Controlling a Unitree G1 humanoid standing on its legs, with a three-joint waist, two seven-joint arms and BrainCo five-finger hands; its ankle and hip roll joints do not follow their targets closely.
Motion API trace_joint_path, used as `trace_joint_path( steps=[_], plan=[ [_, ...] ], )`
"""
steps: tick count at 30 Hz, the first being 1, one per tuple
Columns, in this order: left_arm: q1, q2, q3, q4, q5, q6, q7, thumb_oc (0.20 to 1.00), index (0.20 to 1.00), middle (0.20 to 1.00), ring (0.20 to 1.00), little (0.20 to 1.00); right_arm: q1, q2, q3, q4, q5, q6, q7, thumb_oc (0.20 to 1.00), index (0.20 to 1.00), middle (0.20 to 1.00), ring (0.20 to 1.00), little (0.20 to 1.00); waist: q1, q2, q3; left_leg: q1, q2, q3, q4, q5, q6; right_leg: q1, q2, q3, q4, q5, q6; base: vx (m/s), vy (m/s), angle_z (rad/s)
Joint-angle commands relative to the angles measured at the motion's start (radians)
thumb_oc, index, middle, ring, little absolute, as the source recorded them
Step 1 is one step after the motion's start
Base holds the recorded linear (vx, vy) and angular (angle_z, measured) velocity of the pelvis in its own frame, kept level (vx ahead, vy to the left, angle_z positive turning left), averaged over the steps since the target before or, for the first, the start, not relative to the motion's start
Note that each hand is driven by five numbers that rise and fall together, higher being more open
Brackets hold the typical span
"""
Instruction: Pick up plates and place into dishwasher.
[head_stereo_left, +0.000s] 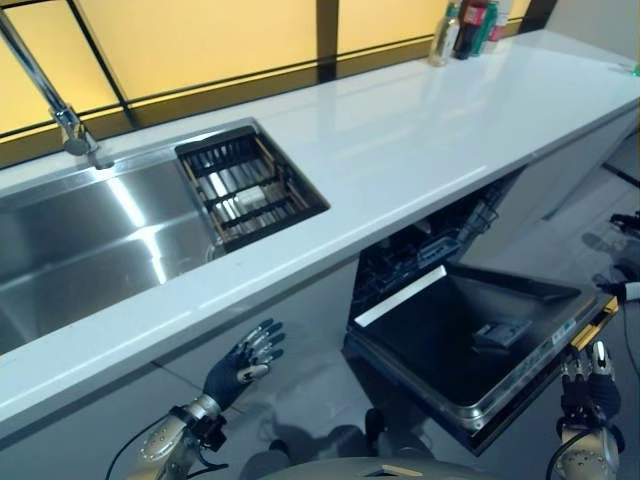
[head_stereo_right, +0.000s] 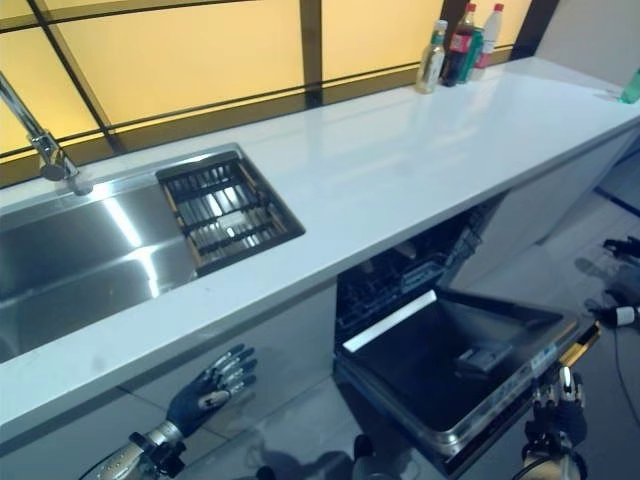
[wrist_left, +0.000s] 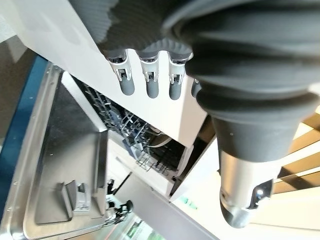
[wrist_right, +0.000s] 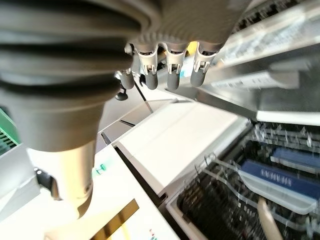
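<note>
The dishwasher stands open under the white counter (head_stereo_left: 400, 150), its door (head_stereo_left: 470, 340) folded down flat. Its dark wire rack (head_stereo_left: 430, 245) sits inside, and a pale curved rim (wrist_left: 161, 142) shows among the tines in the left wrist view. I see no plate on the counter or in either hand. My left hand (head_stereo_left: 245, 365) hangs below the counter's front edge, left of the door, with fingers (wrist_left: 147, 75) straight and nothing in it. My right hand (head_stereo_left: 590, 385) is beside the door's near right corner, fingers (wrist_right: 172, 70) straight, holding nothing.
A steel sink (head_stereo_left: 80, 250) with a faucet (head_stereo_left: 50, 100) and a slatted drain basket (head_stereo_left: 250, 185) takes up the counter's left part. Several bottles (head_stereo_left: 470, 28) stand at the far back by the window. Cabinet fronts (head_stereo_left: 270, 330) run under the counter.
</note>
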Motion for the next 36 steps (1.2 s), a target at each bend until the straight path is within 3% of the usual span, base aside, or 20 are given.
trace_joint_path(
  steps=[1,5,9,14,21,27,36],
  plan=[
    [-0.011,0.003,0.063,-0.032,0.006,-0.023,-0.037,1.000,1.000,1.000,1.000,1.000,-0.034,-0.044,-0.084,-0.058,-0.052,-0.077,-0.061,1.000,1.000,1.000,1.000,1.000,-0.029,0.030,0.039,-0.057,0.015,0.000,0.103,-0.077,0.058,-0.010,-0.037,0.027,0.102,-0.051,0.085,0.00,-0.061,-0.20],
    [-0.028,0.014,0.048,-0.015,-0.005,-0.020,-0.047,1.000,1.000,1.000,1.000,1.000,-0.026,-0.068,-0.110,0.027,-0.149,-0.097,-0.167,1.000,1.000,1.000,1.000,1.000,-0.048,0.045,0.045,-0.068,0.021,0.011,0.131,-0.087,0.052,-0.027,-0.038,0.029,0.118,-0.056,0.082,0.02,-0.059,-0.14],
    [-0.037,0.031,0.040,-0.014,-0.016,-0.011,-0.054,1.000,1.000,1.000,1.000,1.000,-0.006,-0.088,-0.130,0.093,-0.189,-0.099,-0.213,1.000,1.000,1.000,1.000,1.000,-0.063,0.060,0.058,-0.085,0.027,0.018,0.171,-0.099,0.049,-0.048,-0.041,0.025,0.144,-0.062,0.079,0.02,-0.065,-0.11],
    [-0.105,0.047,-0.014,-0.019,-0.072,-0.032,-0.046,1.000,1.000,1.000,1.000,1.000,-0.048,-0.118,-0.129,0.222,-0.101,-0.111,-0.122,1.000,1.000,1.000,1.000,1.000,-0.081,0.109,0.120,-0.175,0.016,0.003,0.255,-0.110,0.052,-0.141,-0.051,0.029,0.222,-0.071,0.069,-0.08,0.018,-0.14],
    [-0.212,0.041,-0.117,-0.043,-0.147,-0.102,-0.022,1.000,1.000,1.000,1.000,1.000,-0.246,-0.230,-0.101,0.381,0.197,-0.009,0.083,1.000,1.000,1.000,1.000,1.000,-0.080,0.214,0.214,-0.286,-0.020,-0.010,0.300,-0.092,0.042,-0.254,-0.074,0.036,0.278,-0.075,0.051,-0.14,0.128,-0.09],
    [-0.243,0.043,-0.205,-0.120,-0.172,-0.106,0.016,1.000,1.000,1.000,1.000,1.000,-0.426,-0.365,-0.085,0.562,0.270,0.082,0.120,1.000,1.000,1.000,1.000,1.000,-0.039,0.295,0.253,-0.323,-0.051,-0.032,0.317,-0.085,0.029,-0.281,-0.115,0.004,0.309,-0.090,0.034,-0.03,0.103,0.07],
    [-0.237,0.060,-0.284,-0.222,-0.179,-0.117,0.061,1.000,1.000,1.000,1.000,1.000,-0.577,-0.482,-0.046,0.633,0.151,0.130,0.092,1.000,1.000,1.000,1.000,1.000,0.007,0.349,0.271,-0.342,-0.065,-0.061,0.307,-0.066,0.021,-0.297,-0.144,-0.036,0.337,-0.115,0.015,0.00,0.048,0.11]
  ],
)
